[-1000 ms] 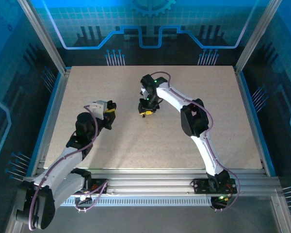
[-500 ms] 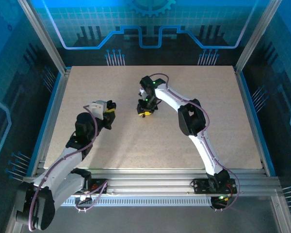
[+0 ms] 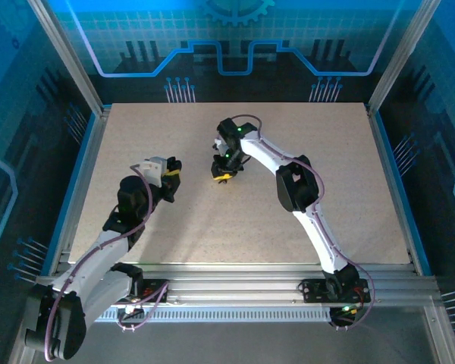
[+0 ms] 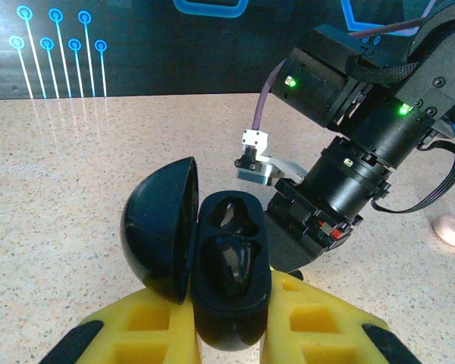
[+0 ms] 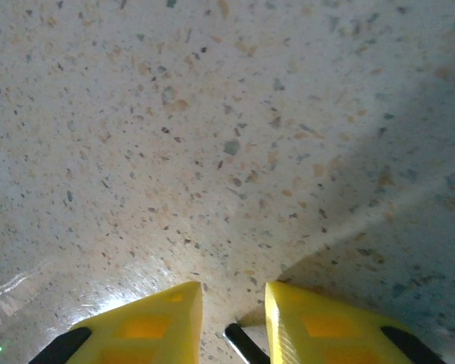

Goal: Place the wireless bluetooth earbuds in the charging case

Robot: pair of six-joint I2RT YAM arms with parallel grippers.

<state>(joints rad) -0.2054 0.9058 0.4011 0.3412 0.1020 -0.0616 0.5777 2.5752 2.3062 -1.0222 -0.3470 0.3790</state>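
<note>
My left gripper (image 4: 231, 303) is shut on the black charging case (image 4: 226, 303), held upright between its yellow fingers (image 4: 318, 322) with the round lid (image 4: 159, 227) swung open to the left. A glossy black earbud (image 4: 231, 262) sits in the nearer socket; the farther socket (image 4: 231, 216) looks hollow. My right gripper (image 5: 233, 292) points down close over the speckled table, jaws a little apart. A slim black earbud piece (image 5: 243, 343) lies between them, close to the right finger. In the top view the right gripper (image 3: 222, 176) hangs just right of the left gripper (image 3: 171, 173).
The right arm's wrist (image 4: 349, 174) stands close behind the held case. A small pale pink rounded object (image 4: 451, 230) lies on the table (image 3: 288, 227) at the right edge of the left wrist view. Metal frame rails (image 3: 83, 159) border the tabletop.
The right gripper has shifted slightly left and lower over the table and its jaws have narrowed. The left arm has stayed still with the case.
</note>
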